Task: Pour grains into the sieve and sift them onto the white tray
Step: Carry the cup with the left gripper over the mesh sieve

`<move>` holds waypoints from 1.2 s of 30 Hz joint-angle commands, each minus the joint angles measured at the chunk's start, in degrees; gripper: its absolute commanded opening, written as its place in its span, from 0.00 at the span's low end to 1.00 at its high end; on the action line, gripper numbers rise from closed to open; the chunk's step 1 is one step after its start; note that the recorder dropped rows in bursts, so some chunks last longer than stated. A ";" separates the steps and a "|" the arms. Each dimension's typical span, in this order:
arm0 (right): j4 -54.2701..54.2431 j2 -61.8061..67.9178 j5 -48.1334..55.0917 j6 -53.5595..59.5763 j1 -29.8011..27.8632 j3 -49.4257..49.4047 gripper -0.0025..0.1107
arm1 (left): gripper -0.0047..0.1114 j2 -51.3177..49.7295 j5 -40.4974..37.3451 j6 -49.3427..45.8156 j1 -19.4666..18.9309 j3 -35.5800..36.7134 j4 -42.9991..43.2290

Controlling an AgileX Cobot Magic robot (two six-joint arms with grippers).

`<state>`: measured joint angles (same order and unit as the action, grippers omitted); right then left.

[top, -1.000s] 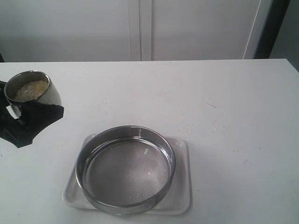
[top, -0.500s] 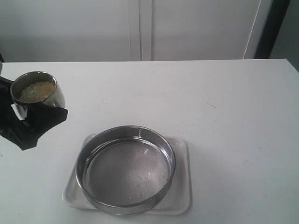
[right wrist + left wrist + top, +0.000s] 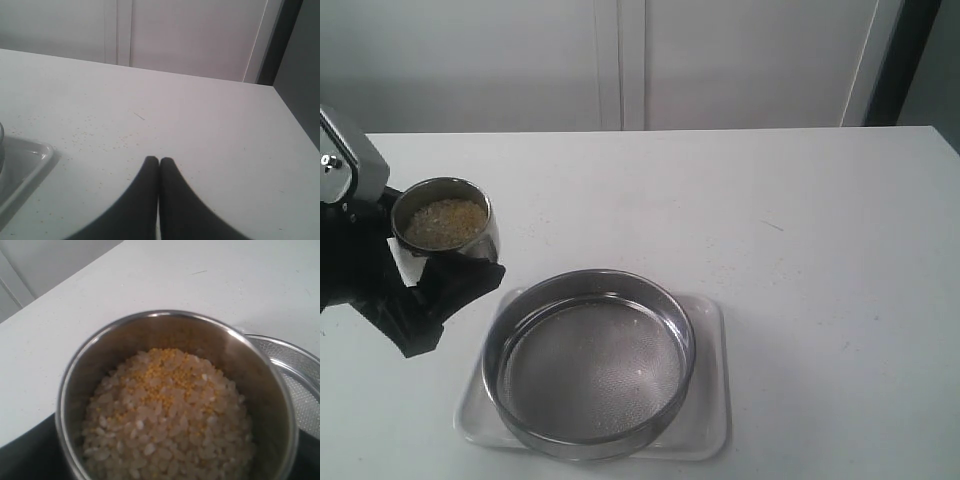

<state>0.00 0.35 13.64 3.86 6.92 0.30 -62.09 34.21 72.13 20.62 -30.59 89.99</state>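
The left jaws are spread wide around a small rounded steel cup [image 3: 480, 243] and have hold of it. They carry it roughly upright beside the left far edge of the large round steel-rimmed sieve with grey mesh [image 3: 590, 365]. The loose mix of whitish rice-like and fine yellow grains [image 3: 167, 410] is all in the cup, heaped fairly high. None shows on the mesh or on the flat white rectangular plastic tray [image 3: 712, 425] on which the sieve sits. The right jaws are pressed shut on nothing, well above the white counter [image 3: 800, 250] near a corner of the tray and out of the exterior view. The pour has not begun, and the main risk is tipping too soon. The cup's lip looks to be barely at the sieve's rim, so an early tilt would send grains down the outside wall onto the tray unsifted, or onto the counter. A fast tilt of so full a cup could dump the heap at once and bounce grains over the shallow wall. The cup's smooth round side might also turn in the grip, and a low approach could knock the sieve askew on the tray.
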 commanded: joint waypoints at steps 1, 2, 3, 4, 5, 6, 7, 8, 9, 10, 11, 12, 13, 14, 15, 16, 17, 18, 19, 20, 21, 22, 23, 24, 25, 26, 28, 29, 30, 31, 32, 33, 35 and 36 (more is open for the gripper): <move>0.00 -0.35 -0.43 0.33 0.03 -0.30 0.02 | 0.04 -1.08 -1.61 3.08 2.80 -2.80 2.35; 0.00 -0.35 -0.43 0.33 0.03 -0.30 0.02 | 0.04 -1.83 -2.29 4.11 3.49 -3.59 3.67; 0.00 -0.35 -0.43 0.33 0.03 -0.30 0.02 | 0.04 -2.54 -2.92 4.80 4.44 -4.29 5.03; 0.00 -0.35 -0.43 0.33 0.03 -0.30 0.02 | 0.04 -3.26 -3.47 5.33 5.51 -4.95 5.83; 0.00 -0.35 -0.43 0.33 0.03 -0.30 0.02 | 0.04 -3.78 -4.68 6.34 6.52 -5.58 6.98; 0.00 -0.35 -0.43 0.33 0.03 -0.30 0.02 | 0.04 -4.26 -5.50 7.27 7.54 -6.12 8.83; 0.00 -0.35 -0.43 0.33 0.03 -0.30 0.02 | 0.04 -4.63 -6.22 8.55 8.37 -6.57 9.96; 0.00 -0.35 -0.43 0.33 0.03 -0.30 0.02 | 0.04 -4.87 -6.56 9.30 8.77 -6.88 9.96; 0.00 -0.35 -0.43 0.33 0.03 -0.30 0.02 | 0.04 -5.27 -6.89 9.56 9.21 -7.02 9.96; 0.00 -0.35 -0.43 0.33 0.03 -0.30 0.02 | 0.04 -5.40 -7.37 9.56 9.52 -7.12 9.96; 0.00 -0.35 -0.43 0.33 0.03 -0.30 0.02 | 0.04 -5.66 -7.78 9.56 9.82 -7.14 9.96; 0.00 -0.35 -0.43 0.33 0.03 -0.30 0.02 | 0.04 -5.92 -8.06 9.56 10.28 -7.31 9.96; 0.00 -0.35 -0.43 0.33 0.03 -0.30 0.02 | 0.04 -6.02 -8.36 9.56 10.77 -7.40 9.96; 0.00 -0.35 -0.43 0.33 0.03 -0.30 0.02 | 0.04 -6.02 -8.90 9.56 11.17 -7.40 9.96; 0.00 -0.35 -0.43 0.33 0.03 -0.30 0.02 | 0.04 -6.24 -9.35 8.97 11.70 -7.40 9.96; 0.00 -0.35 -0.43 0.33 0.03 -0.30 0.02 | 0.04 -6.36 -9.53 8.72 12.23 -7.40 9.96; 0.00 -0.35 -0.43 0.33 0.03 -0.30 0.02 | 0.04 -6.48 -9.64 8.72 12.57 -7.40 9.96; 0.00 -0.35 -0.43 0.33 0.03 -0.30 0.02 | 0.04 -6.59 -10.41 8.72 13.04 -7.40 9.96; 0.00 -0.35 -0.43 0.33 0.03 -0.30 0.02 | 0.04 -6.71 -11.02 8.72 13.48 -7.40 9.96; 0.00 -0.35 -0.43 0.33 0.03 -0.30 0.02 | 0.04 -6.82 -11.48 8.72 13.80 -7.40 9.96; 0.00 -0.35 -0.43 0.33 0.03 -0.30 0.02 | 0.04 -6.92 -11.87 8.72 14.21 -7.40 9.96; 0.00 -0.35 -0.43 0.33 0.03 -0.30 0.02 | 0.04 -7.19 -12.00 8.68 14.43 -7.40 9.96; 0.00 -0.35 -0.43 0.33 0.03 -0.30 0.02 | 0.04 -7.30 -12.00 8.40 14.35 -7.40 9.96; 0.00 -0.35 -0.43 0.33 0.03 -0.30 0.02 | 0.04 -7.55 -11.89 8.10 14.35 -7.40 9.96; 0.00 -0.35 -0.43 0.33 0.03 -0.30 0.02 | 0.04 -7.83 -12.00 7.68 14.35 -7.40 9.96; 0.00 -0.35 -0.43 0.33 0.03 -0.30 0.02 | 0.04 -8.11 -12.23 7.12 14.35 -7.40 9.96; 0.00 -0.35 -0.43 0.33 0.03 -0.30 0.02 | 0.04 -8.66 -13.06 5.43 14.35 -7.40 9.96; 0.00 -0.35 -0.43 0.33 0.03 -0.30 0.02 | 0.04 -8.90 -13.27 4.43 14.35 -7.40 9.96; 0.00 -0.35 -0.43 0.33 0.03 -0.30 0.02 | 0.04 -9.00 -13.41 3.64 14.35 -7.40 9.96; 0.00 -0.35 -0.43 0.33 0.03 -0.30 0.02 | 0.04 -9.14 -13.41 2.58 14.35 -7.40 9.96; 0.00 -0.35 -0.43 0.33 0.03 -0.30 0.02 | 0.04 -9.24 -13.30 1.80 14.47 -7.40 9.96; 0.00 -0.35 -0.43 0.33 0.03 -0.30 0.02 | 0.04 -9.36 -13.30 1.16 14.47 -7.40 9.96; 0.00 -0.35 -0.43 0.33 0.03 -0.30 0.02 | 0.04 -9.36 -13.30 -0.46 14.47 -7.40 9.96; 0.00 -0.35 -0.43 0.33 0.03 -0.30 0.02 | 0.04 -9.36 -13.30 -1.17 14.47 -7.40 9.96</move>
<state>0.00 0.35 13.56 3.87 6.92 0.30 -71.79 21.33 73.16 34.65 -37.49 99.92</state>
